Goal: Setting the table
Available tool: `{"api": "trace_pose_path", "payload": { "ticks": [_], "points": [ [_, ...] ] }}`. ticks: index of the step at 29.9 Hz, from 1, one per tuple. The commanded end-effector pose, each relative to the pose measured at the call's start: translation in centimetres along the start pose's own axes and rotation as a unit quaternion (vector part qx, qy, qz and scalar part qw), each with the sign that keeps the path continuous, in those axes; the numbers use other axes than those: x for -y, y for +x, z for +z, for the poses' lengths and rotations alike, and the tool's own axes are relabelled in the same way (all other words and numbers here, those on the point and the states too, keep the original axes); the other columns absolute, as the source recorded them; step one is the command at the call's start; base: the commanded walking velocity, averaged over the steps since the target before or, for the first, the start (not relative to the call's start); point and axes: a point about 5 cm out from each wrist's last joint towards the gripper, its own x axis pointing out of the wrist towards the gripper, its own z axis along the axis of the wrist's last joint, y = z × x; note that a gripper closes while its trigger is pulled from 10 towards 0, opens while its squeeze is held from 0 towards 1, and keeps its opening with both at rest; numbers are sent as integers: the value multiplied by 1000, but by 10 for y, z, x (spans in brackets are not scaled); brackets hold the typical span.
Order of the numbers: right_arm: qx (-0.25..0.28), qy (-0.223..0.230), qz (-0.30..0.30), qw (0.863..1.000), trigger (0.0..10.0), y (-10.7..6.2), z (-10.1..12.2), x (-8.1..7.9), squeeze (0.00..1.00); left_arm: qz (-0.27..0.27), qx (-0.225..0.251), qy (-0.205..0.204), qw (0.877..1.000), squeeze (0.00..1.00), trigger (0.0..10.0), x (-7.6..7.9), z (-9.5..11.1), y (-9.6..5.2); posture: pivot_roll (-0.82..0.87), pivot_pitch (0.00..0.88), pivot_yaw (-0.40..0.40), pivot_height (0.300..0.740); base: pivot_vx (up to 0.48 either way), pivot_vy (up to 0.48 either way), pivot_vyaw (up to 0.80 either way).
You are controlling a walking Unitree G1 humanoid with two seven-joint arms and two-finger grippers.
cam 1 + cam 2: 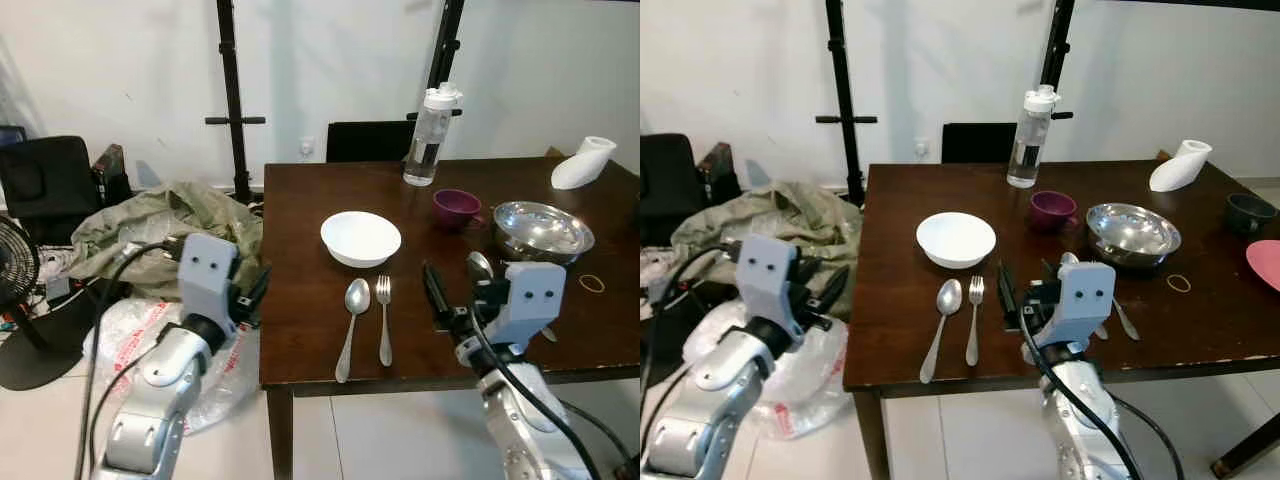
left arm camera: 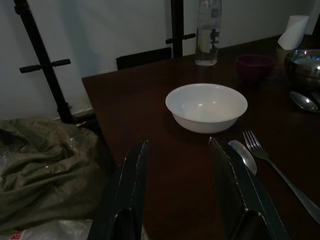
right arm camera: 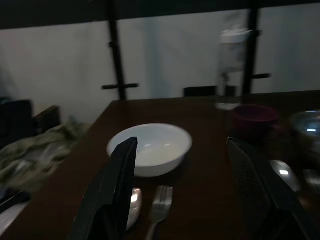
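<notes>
On the dark table (image 1: 300, 200) stands one white bowl (image 1: 360, 238). Just in front of the bowl lie one spoon (image 1: 352, 322) and one fork (image 1: 384, 318), side by side. Right of it are one purple cup (image 1: 455, 208), one steel bowl (image 1: 541, 229) and one bottle (image 1: 430, 135). The left gripper (image 2: 177, 192) and the right gripper (image 3: 182, 192) are both wide open, holding nothing.

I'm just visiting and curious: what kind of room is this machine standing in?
Probably a dining spot in a lived-in home. A dark wooden table holds a white bowl with a spoon and fork laid before it, and crumpled cloth and a fan sit on the floor.
</notes>
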Motion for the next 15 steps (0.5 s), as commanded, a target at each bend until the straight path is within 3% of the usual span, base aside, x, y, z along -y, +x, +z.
{"api": "trace_pose_path", "payload": {
  "ticks": [1, 10, 15],
  "points": [
    [0, 2, -10, 1000, 10000, -1, -2, 3, 0, -2, -8, 2, 1000, 0, 10000, 2, -5, 1, -19, 0, 110, 740, 0, 0, 0],
    [-20, 15, 0, 1000, 10000, -13, -17, -18, 0, 8, -16, -4, 1000, 0, 10000, -5, -13, 3, -55, 0, 116, 740, 0, 0, 0],
    [-20, 10, -1, 1000, 10000, -11, -15, -9, 0, 17, -12, -23, 1000, 0, 10000, 0, -15, 6, -64, 0, 102, 740, 0, 0, 0]
  ]
}}
